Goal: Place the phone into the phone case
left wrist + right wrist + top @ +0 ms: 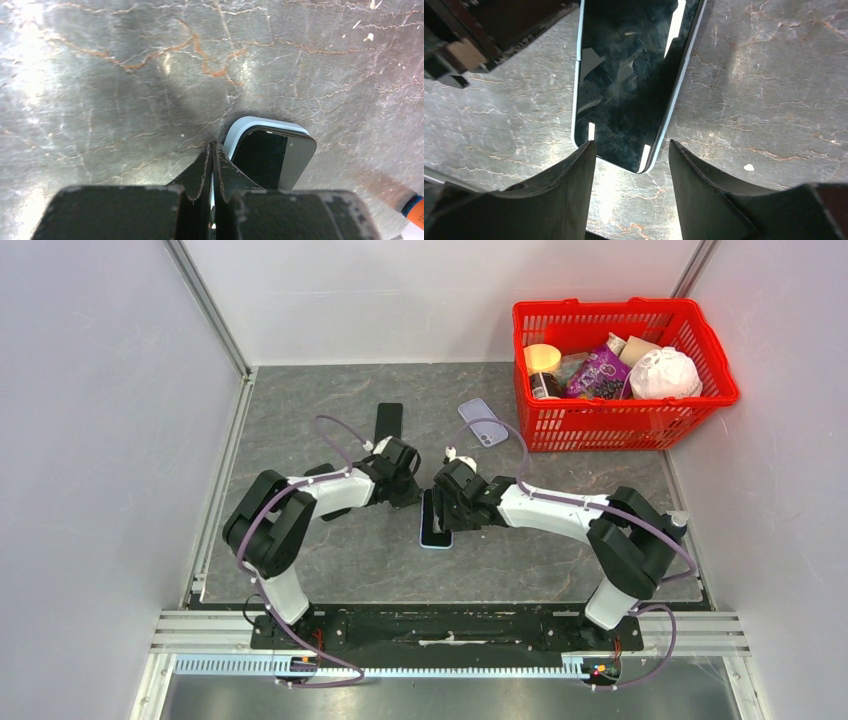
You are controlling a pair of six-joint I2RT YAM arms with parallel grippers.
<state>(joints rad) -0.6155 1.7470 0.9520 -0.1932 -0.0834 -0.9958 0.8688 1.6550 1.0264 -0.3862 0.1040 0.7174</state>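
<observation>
The phone (pixel 435 523) lies screen up on the table between my two grippers, its black glass (pixel 629 75) framed by the pale blue phone case (pixel 260 122). In the left wrist view the case's rim shows round the phone's (pixel 267 157) top-left corner. My left gripper (pixel 212 147) is shut with nothing between its fingers, its tips beside that corner of the case. Above the phone's near end, my right gripper (pixel 631 150) stands open, one finger on either side and neither pressing on it.
A black slab (pixel 388 422) and a lilac phone-shaped piece (pixel 483 422) lie farther back on the grey mat. A red basket (pixel 600 425) with several grocery items stands at the back right. White walls close in both sides.
</observation>
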